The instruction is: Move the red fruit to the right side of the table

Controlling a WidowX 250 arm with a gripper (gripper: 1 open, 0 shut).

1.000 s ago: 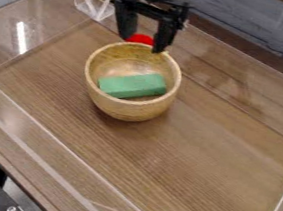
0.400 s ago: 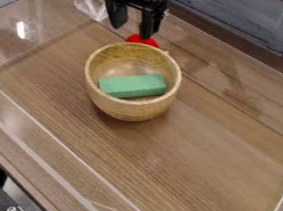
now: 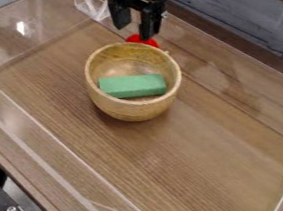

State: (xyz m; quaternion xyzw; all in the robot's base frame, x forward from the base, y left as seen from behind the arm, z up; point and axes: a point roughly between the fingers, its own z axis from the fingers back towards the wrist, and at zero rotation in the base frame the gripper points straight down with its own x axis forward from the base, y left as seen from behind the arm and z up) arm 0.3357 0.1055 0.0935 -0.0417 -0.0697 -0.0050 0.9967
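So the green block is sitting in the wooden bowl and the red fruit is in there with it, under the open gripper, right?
Not quite. The camera view shows the red fruit on the table just behind the wooden bowl, not inside it. The green block is in the bowl, and the open gripper is above the fruit.

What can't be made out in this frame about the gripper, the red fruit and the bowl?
- Red fruit: mostly hidden behind the bowl's rim and the gripper; its leaf and full shape don't show.
- Contact: whether the open gripper touches the fruit is too small to tell.
- Arm: cut off by the top edge.
- Wooden bowl: the green block covers part of its floor; the near wall hides the rest.
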